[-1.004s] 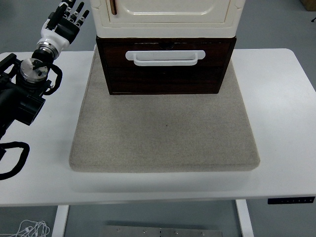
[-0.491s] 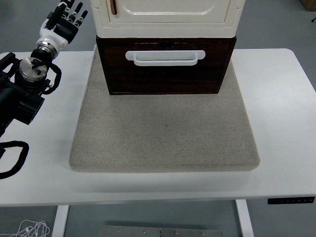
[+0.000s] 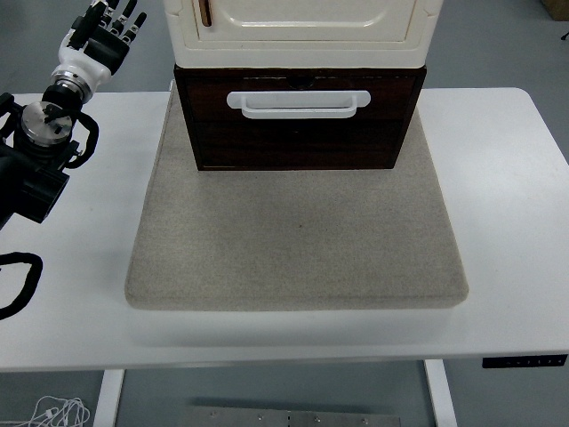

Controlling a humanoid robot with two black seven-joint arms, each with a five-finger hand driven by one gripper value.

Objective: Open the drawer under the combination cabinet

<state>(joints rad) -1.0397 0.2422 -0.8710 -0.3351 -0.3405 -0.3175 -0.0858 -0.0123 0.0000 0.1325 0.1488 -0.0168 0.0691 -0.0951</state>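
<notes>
A cream combination cabinet (image 3: 302,27) stands at the back on a dark brown drawer (image 3: 298,120) with a white handle (image 3: 298,102). The drawer front sits flush under the cabinet. My left hand (image 3: 102,31) is at the far upper left, beyond the table's back edge, fingers spread and empty, well left of the cabinet. Its black arm (image 3: 36,160) comes in over the table's left side. The right arm is out of view.
The cabinet rests on a grey felt mat (image 3: 298,236) on the white table (image 3: 507,196). A black cable loop (image 3: 18,285) lies at the left edge. A control panel (image 3: 524,360) is on the table's front right edge.
My left arm and hand have drawn back to the left and slightly up, away from the cabinet. The drawer has not moved.
</notes>
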